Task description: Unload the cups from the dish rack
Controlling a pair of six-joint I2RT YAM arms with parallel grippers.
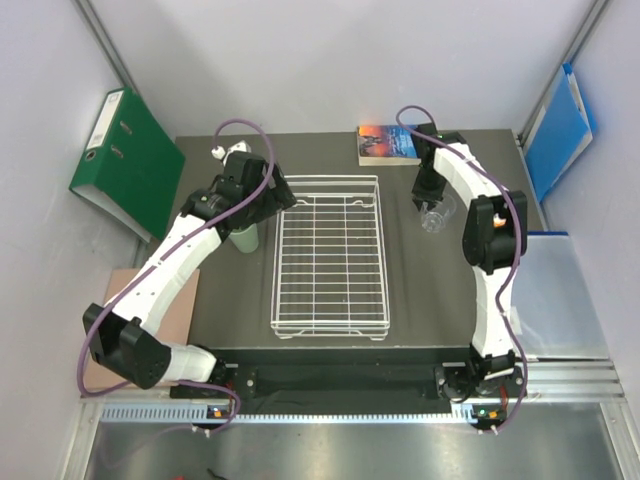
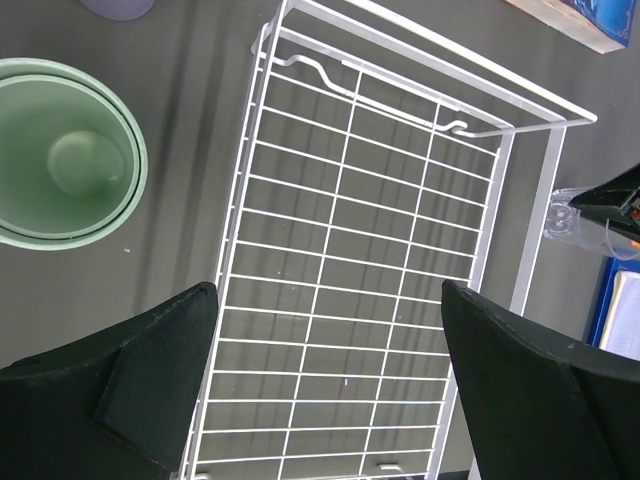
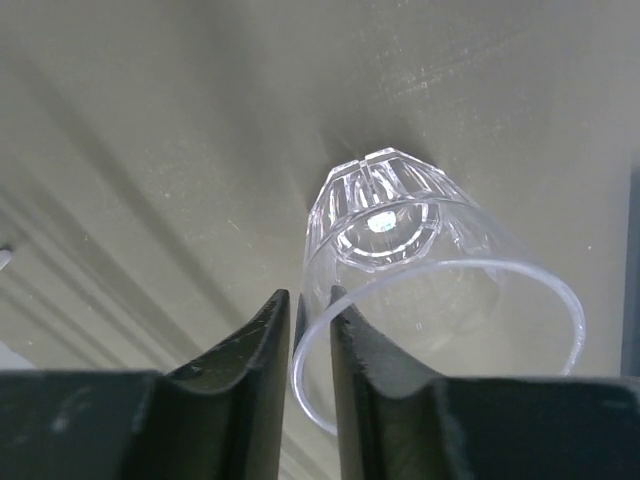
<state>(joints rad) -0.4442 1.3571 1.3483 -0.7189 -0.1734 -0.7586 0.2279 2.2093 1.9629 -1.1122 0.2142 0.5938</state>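
My right gripper (image 3: 310, 295) has its jaws nearly closed, one finger inside and one outside the rim of the clear ribbed glass (image 3: 400, 230). The thin wall runs through the narrow gap between them, but I cannot tell whether they are pinching it or just straddling it. The glass stands upright on the dark table (image 1: 420, 290), just right of the white wire dish rack (image 1: 329, 181) near its far end and apart from it. My left gripper (image 2: 325, 300) hangs over the rack with its jaws spread wide and nothing in them. No cups are in the rack. To its left are two pale green cups (image 2: 70, 165), one nested in the other, with a lilac cup (image 2: 118, 6) just beyond them.
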